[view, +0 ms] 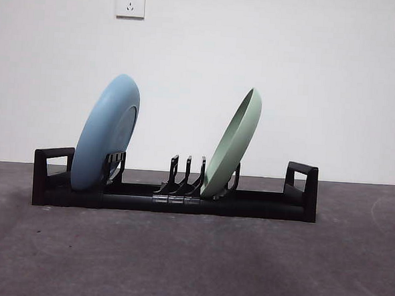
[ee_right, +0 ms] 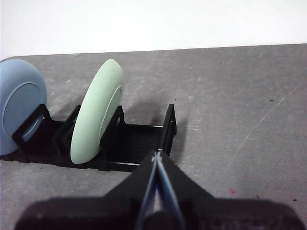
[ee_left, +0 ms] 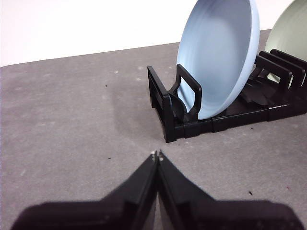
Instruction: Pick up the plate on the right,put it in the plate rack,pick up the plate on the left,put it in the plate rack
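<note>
Rack: plate rack (view: 181, 199) sits low and black in the middle of the counter (view: 190, 261), long side toward the front camera, boxy looped ends at both sides.
Blue plate: blue plate (view: 106, 132) stands on edge in the slots near one end, leaning on the prongs behind it.
Green plate: green plate (view: 232, 143) stands on edge nearer the other end, tilted the same way, with a few empty prongs between it and the blue one.
Progress: judging by how things lie, both plates are already racked; nothing is left on the counter to pick up, so the task looks finished.
Count: one rack, two plates, two sockets on the wall.
Left gripper: left gripper (ee_left: 156, 154) is drawn back over bare counter off the blue plate's end of the rack, jaws closed tip to tip, holding nothing.
Right gripper: right gripper (ee_right: 156, 157) hangs just off the rack end beyond the green plate, jaws pressed together, empty.
Surroundings: wall socket (view: 130, 3) and a second at the picture's edge on a plain white wall.
</note>
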### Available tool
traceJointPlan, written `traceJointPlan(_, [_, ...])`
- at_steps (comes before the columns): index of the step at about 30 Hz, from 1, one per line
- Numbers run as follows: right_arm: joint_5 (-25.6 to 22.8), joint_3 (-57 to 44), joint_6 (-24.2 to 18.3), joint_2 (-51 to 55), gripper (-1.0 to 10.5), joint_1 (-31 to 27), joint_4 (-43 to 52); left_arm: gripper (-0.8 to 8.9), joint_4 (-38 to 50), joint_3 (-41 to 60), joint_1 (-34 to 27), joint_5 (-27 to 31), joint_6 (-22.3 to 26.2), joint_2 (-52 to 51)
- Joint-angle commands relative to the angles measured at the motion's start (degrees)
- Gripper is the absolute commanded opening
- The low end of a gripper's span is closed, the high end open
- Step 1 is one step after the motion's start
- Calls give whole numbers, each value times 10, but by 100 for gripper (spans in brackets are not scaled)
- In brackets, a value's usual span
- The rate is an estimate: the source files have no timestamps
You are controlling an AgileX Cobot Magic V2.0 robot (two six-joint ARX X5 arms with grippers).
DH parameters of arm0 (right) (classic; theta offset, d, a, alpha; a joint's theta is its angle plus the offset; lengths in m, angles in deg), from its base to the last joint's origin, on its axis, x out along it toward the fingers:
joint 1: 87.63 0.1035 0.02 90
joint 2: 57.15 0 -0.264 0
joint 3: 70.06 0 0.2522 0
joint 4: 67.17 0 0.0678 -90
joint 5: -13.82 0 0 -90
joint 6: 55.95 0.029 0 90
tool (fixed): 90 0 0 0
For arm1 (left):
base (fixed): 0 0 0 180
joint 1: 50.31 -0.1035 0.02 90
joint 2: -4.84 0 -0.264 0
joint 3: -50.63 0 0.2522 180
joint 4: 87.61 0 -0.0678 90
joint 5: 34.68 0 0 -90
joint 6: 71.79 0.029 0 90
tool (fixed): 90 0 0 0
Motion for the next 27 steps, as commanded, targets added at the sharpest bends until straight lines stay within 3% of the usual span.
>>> traceJointPlan(1, [-2, -3, 6, 1, 1, 1, 3, -4, 3, 9, -2, 1, -2, -2])
traceJointPlan(18, [-2, -3, 5, 2, 1, 1, 2, -4, 3, 9, -2, 1, -2, -2])
traceJointPlan(23, [-16, -8, -99, 29, 1, -7, -9, -4, 3, 9, -2, 1, -2, -2])
traceJointPlan(27, [7, -46, -117, 72, 1, -52, 2, -4, 3, 9, -2, 1, -2, -2])
